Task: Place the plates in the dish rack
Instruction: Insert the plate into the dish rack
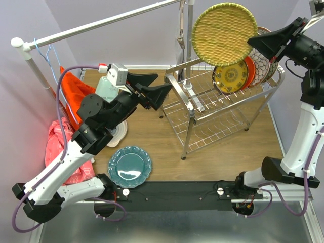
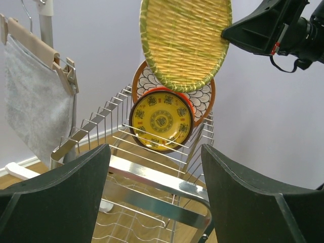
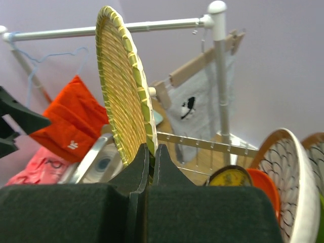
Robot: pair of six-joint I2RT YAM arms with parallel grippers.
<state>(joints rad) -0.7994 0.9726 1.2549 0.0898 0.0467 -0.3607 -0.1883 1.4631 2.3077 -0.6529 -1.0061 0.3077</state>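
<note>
Two pincers are in view, in different states. The right pincer (image 1: 250, 41) is clamped shut on the rim of the yellow woven plate (image 1: 223, 33), its fingers (image 3: 139, 167) pinching the right edge so that the plate stands on edge to their left. Held this way, the plate hangs in the air over the upper tier of the dish rack (image 1: 217, 109), not touching the wires.

Below the right pincer and a little to its left, four plates stand on edge in the top tier, one behind the other: a patterned yellow plate (image 1: 230, 76) in front, an orange plate (image 1: 249, 71) behind it, then a brown-rimmed floral plate (image 1: 263, 63) and one more closest beneath the pincer.

The left pincer (image 1: 164, 82) is spread wide and holds nothing – it hovers just beside the near-left corner of the rack, pointing at it. From the left wrist, the rack's top bar runs across between the two dark fingers (image 2: 61, 202), with the stacked plates straight ahead and higher up.

Well behind the left pincer, near that arm's base, a teal plate (image 1: 129, 166) lies flat on the tabletop (image 1: 152, 131).
</note>
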